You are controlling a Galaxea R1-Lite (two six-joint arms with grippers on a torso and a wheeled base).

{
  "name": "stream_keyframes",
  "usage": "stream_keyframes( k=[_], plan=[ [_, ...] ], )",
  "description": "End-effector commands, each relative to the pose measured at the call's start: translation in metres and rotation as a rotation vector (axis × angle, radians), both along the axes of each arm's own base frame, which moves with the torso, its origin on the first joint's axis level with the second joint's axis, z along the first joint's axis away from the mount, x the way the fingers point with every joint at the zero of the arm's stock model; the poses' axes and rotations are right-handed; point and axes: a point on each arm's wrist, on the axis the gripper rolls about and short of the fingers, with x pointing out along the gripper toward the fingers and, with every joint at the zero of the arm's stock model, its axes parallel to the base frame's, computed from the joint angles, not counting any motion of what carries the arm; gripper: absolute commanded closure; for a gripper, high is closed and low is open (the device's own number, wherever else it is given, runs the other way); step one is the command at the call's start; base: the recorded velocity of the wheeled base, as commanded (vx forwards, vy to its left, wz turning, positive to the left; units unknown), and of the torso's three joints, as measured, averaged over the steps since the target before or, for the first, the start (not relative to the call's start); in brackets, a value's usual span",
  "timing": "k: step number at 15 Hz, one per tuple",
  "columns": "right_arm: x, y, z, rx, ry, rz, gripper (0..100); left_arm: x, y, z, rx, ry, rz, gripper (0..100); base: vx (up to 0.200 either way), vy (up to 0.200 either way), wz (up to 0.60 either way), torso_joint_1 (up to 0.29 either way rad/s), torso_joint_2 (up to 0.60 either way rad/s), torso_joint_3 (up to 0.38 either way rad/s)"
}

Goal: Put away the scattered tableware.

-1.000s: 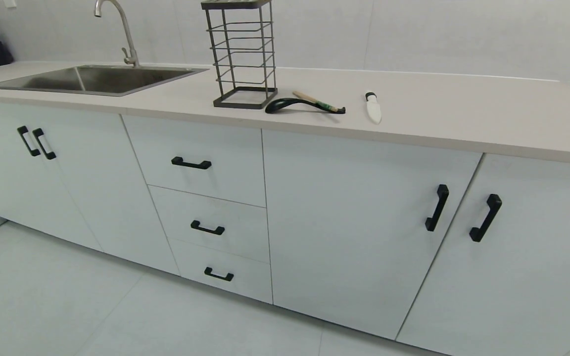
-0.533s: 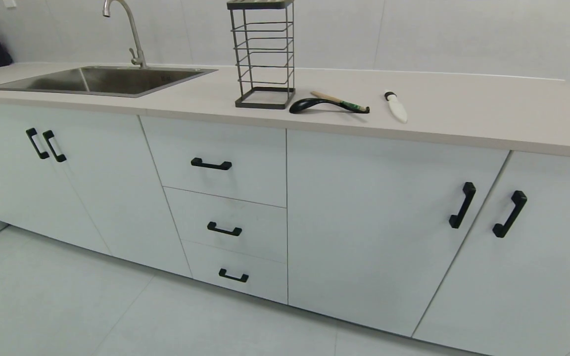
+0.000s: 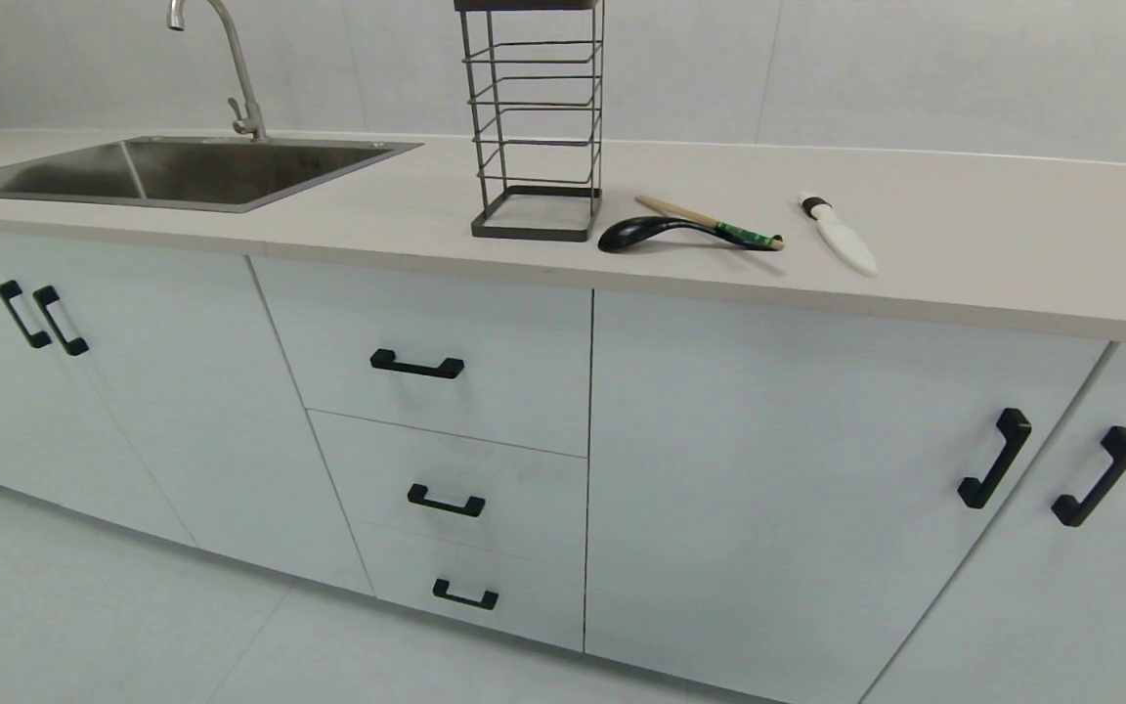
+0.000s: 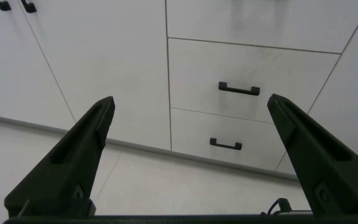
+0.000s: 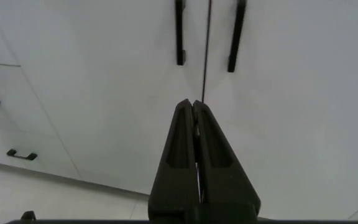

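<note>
On the beige countertop (image 3: 964, 235) lie a black ladle (image 3: 666, 233), a wooden stick with a green end (image 3: 710, 222) and a white knife with a black band (image 3: 842, 237). A tall black wire rack (image 3: 536, 122) stands just left of the ladle. My left gripper (image 4: 191, 102) is open, low in front of the drawers (image 4: 247, 74), with nothing between its fingers. My right gripper (image 5: 194, 106) is shut and empty, facing two cabinet doors with black handles (image 5: 180, 31).
A steel sink (image 3: 172, 171) with a tap (image 3: 231, 59) sits at the left of the counter. Below are three drawers (image 3: 426, 430) and cabinet doors with black handles (image 3: 993, 458). Light tiled floor (image 3: 84, 616) lies in front.
The head camera has shifted closer and to the left: the counter, rack and utensils appear larger and lower in the picture. The utensils themselves have not moved.
</note>
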Motion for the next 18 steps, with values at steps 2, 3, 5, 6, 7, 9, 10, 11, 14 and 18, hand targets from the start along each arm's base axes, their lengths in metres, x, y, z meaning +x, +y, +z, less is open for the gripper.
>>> stream_keyframes(
  k=[2, 3, 5, 6, 7, 9, 10, 11, 14, 18],
  plan=[
    [0.0001, 0.0000, 0.0000, 0.000, 0.002, 0.001, 100, 0.0000, 0.0000, 0.0001, -0.002, -0.001, 0.000, 0, 0.000, 0.000, 0.00, 0.000, 0.00, 0.000],
    [0.0002, 0.0000, -0.0004, 0.001, 0.003, 0.001, 100, 0.0000, 0.0000, 0.0001, 0.000, -0.001, 0.000, 0, 0.000, 0.000, 0.00, 0.000, 0.00, 0.000],
    [0.0001, 0.0000, 0.0000, 0.001, 0.002, 0.001, 100, 0.0000, 0.0000, 0.0001, 0.001, -0.001, -0.001, 0, 0.000, 0.000, 0.00, 0.000, 0.00, 0.000],
    [0.0002, 0.0000, -0.0004, 0.000, 0.003, 0.001, 100, 0.0000, 0.0000, 0.0001, 0.001, -0.001, -0.001, 0, 0.000, 0.000, 0.00, 0.000, 0.00, 0.000],
    [0.0001, 0.0000, 0.0000, 0.000, 0.002, 0.001, 100, 0.0000, 0.0000, 0.0001, 0.003, -0.001, 0.000, 0, 0.000, 0.000, 0.00, 0.000, 0.00, 0.000],
    [0.0001, 0.0000, 0.0000, 0.001, 0.002, 0.001, 100, 0.0000, 0.0000, 0.0001, 0.003, -0.001, -0.001, 0, 0.000, 0.000, 0.00, 0.000, 0.00, 0.000],
    [0.0001, 0.0000, 0.0000, 0.001, 0.002, 0.001, 100, 0.0000, 0.0000, 0.0001, 0.003, -0.001, -0.001, 0, 0.000, 0.000, 0.00, 0.000, 0.00, 0.000],
    [0.0001, 0.0000, 0.0000, 0.001, 0.002, -0.001, 100, 0.0000, 0.0000, -0.0001, -0.002, 0.001, 0.002, 0, 0.200, 0.200, 0.00, 0.007, 0.00, -0.002],
    [0.0001, 0.0000, 0.0000, 0.001, 0.002, 0.001, 100, 0.0000, -0.0001, 0.0001, 0.004, -0.001, -0.003, 0, 0.133, 0.000, 0.00, -0.005, 0.00, 0.002],
    [0.0001, 0.0000, 0.0000, 0.001, 0.002, 0.001, 100, 0.0000, -0.0001, 0.0001, 0.000, -0.001, -0.003, 0, 0.000, 0.000, 0.00, 0.000, 0.00, 0.000]
  ],
)
